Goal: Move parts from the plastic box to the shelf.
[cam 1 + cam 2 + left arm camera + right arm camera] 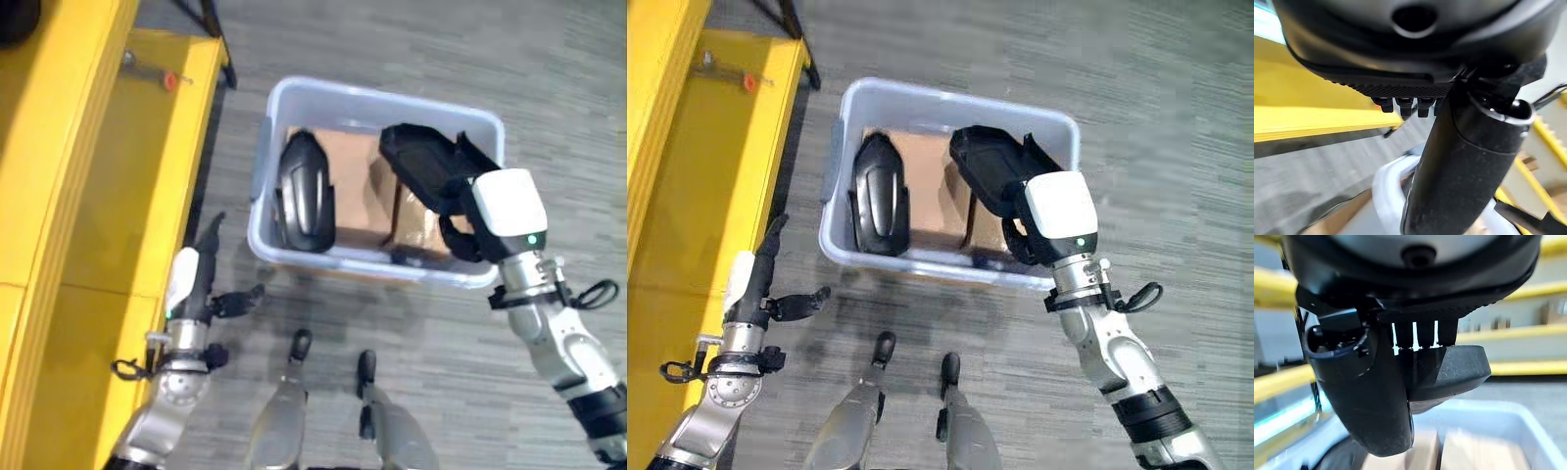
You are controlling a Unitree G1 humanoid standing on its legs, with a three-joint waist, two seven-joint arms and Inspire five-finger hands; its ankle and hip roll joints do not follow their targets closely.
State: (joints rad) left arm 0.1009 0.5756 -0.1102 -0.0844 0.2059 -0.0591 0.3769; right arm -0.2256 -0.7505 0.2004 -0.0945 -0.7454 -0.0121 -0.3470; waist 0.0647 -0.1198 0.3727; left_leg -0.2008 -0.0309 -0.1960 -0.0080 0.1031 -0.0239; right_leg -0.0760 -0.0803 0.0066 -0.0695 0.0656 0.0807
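A pale blue plastic box (373,98) stands on the floor with two cardboard boxes (351,184) inside. One black moulded part (305,191) lies in its left half. My right hand (502,203) holds a second black part (419,161) lifted over the box's right half, fingers and thumb curled round its edge. In the right wrist view this black part (1452,368) is pinched between the thumb (1374,396) and the fingers. My left hand (192,282) hangs by the yellow shelf (108,176), fingers straight, thumb out, holding nothing.
The yellow shelf (700,166) runs along the left, with a small red-tipped item (168,80) near its far end. A dark stand leg (220,44) sits behind it. Grey floor (549,88) lies open to the right of the box.
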